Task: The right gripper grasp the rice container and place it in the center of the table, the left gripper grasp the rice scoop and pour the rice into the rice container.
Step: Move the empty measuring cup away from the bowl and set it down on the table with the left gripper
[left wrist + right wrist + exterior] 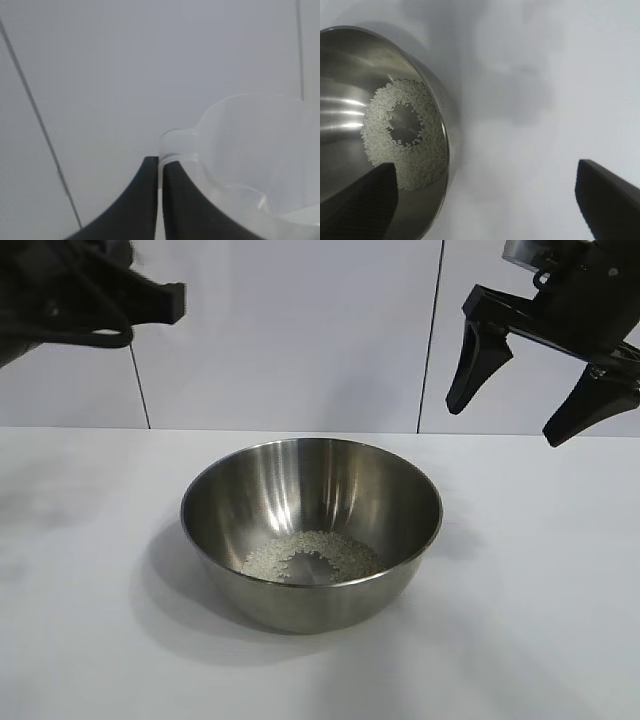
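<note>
The rice container (311, 530) sat mid-table (90, 640), the rice (313, 558) ringed in its bottom. Nearer the camera and above it to the left, the left gripper (158, 172) pinched the rice scoop (250, 160) by its tab, apparently empty. Above its right, the right gripper (527, 385) hung spread, holding nothing.

One rice container (311, 508) — one rice scoop (255, 165) — two hands.

Pale panelled wall (300, 330), thin dark vertical seams (431, 335), seemingly even light
</note>
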